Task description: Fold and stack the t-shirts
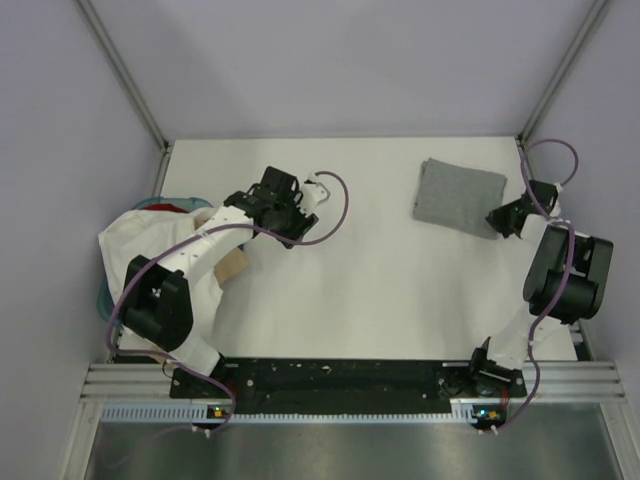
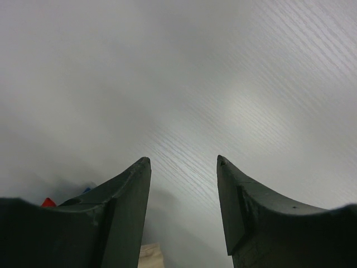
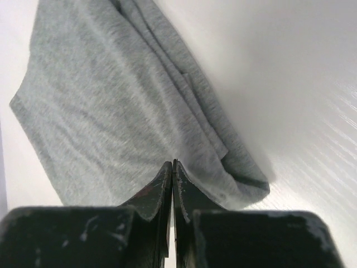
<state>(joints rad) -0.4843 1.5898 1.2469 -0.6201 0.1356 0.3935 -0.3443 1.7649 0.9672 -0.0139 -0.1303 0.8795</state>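
A heather-grey t-shirt (image 1: 460,197) lies folded at the back right of the table. In the right wrist view the grey t-shirt (image 3: 111,100) fills the left half. My right gripper (image 1: 499,220) (image 3: 173,163) is shut, its tips just above the shirt's near right edge with no cloth between them. My left gripper (image 1: 296,222) (image 2: 184,160) hangs open over bare table, left of centre, holding nothing. A white t-shirt (image 1: 130,245) is heaped at the left edge. A tan one (image 1: 235,265) (image 2: 149,255) and a red one (image 1: 178,208) (image 2: 48,202) peek out beside it.
The heap sits in a blue-rimmed basket (image 1: 103,295) at the table's left edge. A sliver of blue cloth (image 2: 86,190) shows by the left finger. Metal frame posts (image 1: 125,70) rise at the back corners. Purple cables loop off both wrists.
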